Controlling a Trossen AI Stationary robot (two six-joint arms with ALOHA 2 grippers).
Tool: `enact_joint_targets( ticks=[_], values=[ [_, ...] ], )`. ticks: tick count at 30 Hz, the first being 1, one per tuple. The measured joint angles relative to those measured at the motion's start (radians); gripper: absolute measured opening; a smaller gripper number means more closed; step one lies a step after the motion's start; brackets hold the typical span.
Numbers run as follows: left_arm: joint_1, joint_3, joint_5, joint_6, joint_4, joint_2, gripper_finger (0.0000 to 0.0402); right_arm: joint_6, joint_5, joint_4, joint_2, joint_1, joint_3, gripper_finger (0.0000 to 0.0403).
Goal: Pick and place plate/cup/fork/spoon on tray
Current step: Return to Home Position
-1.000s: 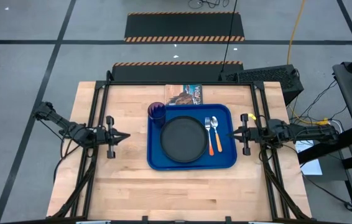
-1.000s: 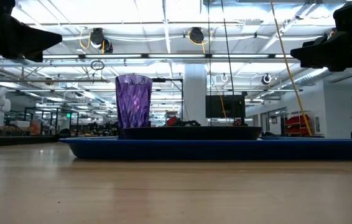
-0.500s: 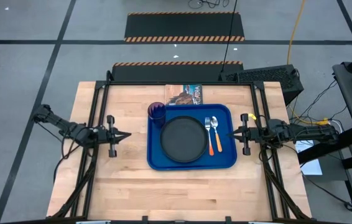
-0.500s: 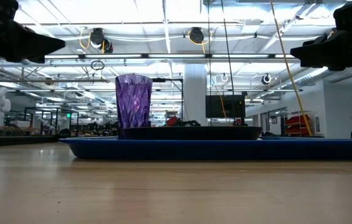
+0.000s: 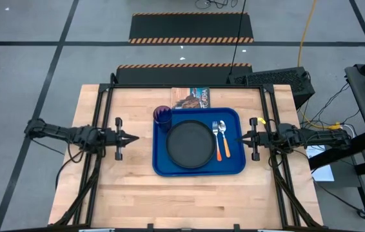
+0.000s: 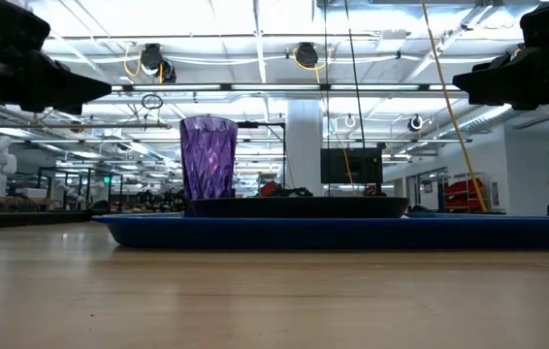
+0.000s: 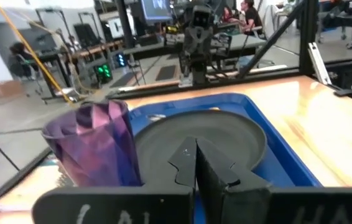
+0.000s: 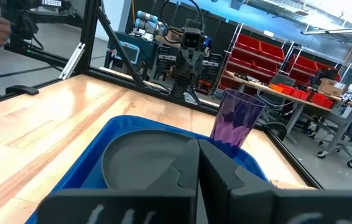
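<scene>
Left gripper (image 5: 133, 137) hung pinched together beside the tray (image 5: 198, 166). On it sat the cup (image 5: 162, 116), plate (image 5: 192, 143), fork (image 5: 217, 137) and spoon (image 5: 224, 138). Right gripper (image 5: 240, 139), fingers together, waited opposite.

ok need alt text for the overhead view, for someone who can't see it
Overhead view of a wooden table: a blue tray holds a dark plate, an orange-handled fork and spoon beside it, and a purple cup at one corner. The left gripper and right gripper, both shut and empty, flank the tray.
</scene>
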Motion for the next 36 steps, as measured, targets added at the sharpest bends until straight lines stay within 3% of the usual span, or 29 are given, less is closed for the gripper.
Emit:
enact_joint_targets(
  ticks=[11,20,26,36],
  values=[
    [0.162,0.0,0.221,0.035,-0.008,0.0,0.0006,0.0,0.0,0.0,0.0,0.0,0.0,0.0],
    [0.277,0.0,0.309,0.075,-0.025,0.0,0.0005,0.0,0.0,0.0,0.0,0.0,0.0,0.0],
    [0.349,0.0,0.454,0.073,-0.003,-0.001,0.0004,0.0,0.0,0.0,0.0,0.0,0.0,0.0],
    [0.417,0.0,0.433,0.004,0.008,-0.001,0.0002,0.0,0.0,0.0,0.0,0.0,0.0,0.0]
  ],
)
